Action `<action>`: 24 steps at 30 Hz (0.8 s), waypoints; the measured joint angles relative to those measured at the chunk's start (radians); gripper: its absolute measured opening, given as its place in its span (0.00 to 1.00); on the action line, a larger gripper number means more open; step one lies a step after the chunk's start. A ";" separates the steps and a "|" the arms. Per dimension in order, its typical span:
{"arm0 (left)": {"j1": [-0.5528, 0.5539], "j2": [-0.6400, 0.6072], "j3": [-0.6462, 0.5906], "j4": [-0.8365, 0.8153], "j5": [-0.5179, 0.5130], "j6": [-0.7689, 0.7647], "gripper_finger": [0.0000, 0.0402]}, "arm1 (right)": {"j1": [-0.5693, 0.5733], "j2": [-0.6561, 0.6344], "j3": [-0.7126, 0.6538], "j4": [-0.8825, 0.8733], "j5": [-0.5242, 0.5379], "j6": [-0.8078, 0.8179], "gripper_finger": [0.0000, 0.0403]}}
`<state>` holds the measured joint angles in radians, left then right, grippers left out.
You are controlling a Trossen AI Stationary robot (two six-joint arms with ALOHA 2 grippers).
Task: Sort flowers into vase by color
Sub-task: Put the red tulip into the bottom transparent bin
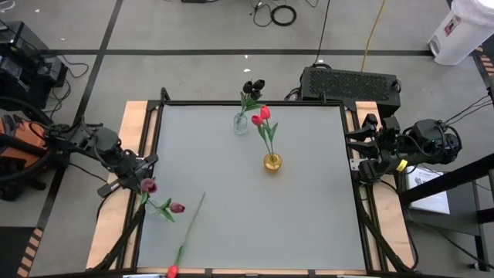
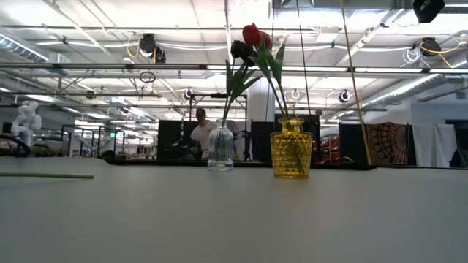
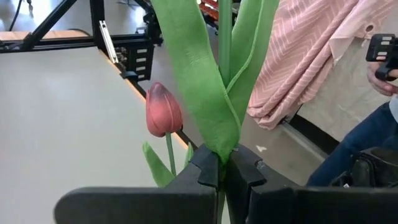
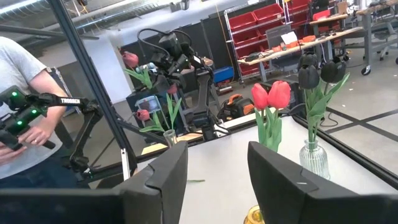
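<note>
At the near edge of the table (image 1: 309, 232) a red tulip (image 1: 172, 271) lies flat, its long stem (image 1: 191, 224) running diagonally up toward the middle. Just beyond it, at the table's left edge, the left gripper (image 1: 143, 174) reaches in from the side, its arm stretched across the wooden border. Its fingers (image 3: 211, 171) are pinched tight on the green stem and leaves of a dark pink tulip (image 1: 148, 185); a second maroon bloom (image 1: 177, 208) stands in a clear vase below it. In the left wrist view a pink bud (image 3: 163, 111) stands just past the clamped fingers.

Farther in, right of centre, a yellow vase (image 1: 272, 162) holds two red tulips (image 1: 261, 116). Behind it, near the far edge, a clear glass vase (image 1: 241, 123) holds black tulips (image 1: 252, 86).

The right gripper (image 1: 360, 154) waits off the table's right edge, its arm folded over the frame, its jaws standing apart with nothing between them.

Beyond the table, a person's hand (image 4: 25, 140) holds a controller in the right wrist view.
</note>
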<state>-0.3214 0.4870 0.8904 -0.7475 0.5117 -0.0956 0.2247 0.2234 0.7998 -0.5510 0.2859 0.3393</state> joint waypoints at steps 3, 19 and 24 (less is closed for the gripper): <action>0.000 0.000 0.000 0.002 0.000 -0.001 0.03 | 0.000 0.000 0.000 0.000 0.000 0.000 0.40; 0.000 0.000 0.001 0.005 0.035 -0.005 0.09 | 0.000 0.000 0.000 0.000 0.000 0.000 0.40; 0.000 0.000 0.001 0.008 0.041 -0.013 0.09 | 0.000 0.000 0.000 0.000 0.000 0.000 0.40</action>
<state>-0.3214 0.4873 0.8913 -0.7396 0.5529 -0.1081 0.2245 0.2234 0.7998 -0.5510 0.2859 0.3393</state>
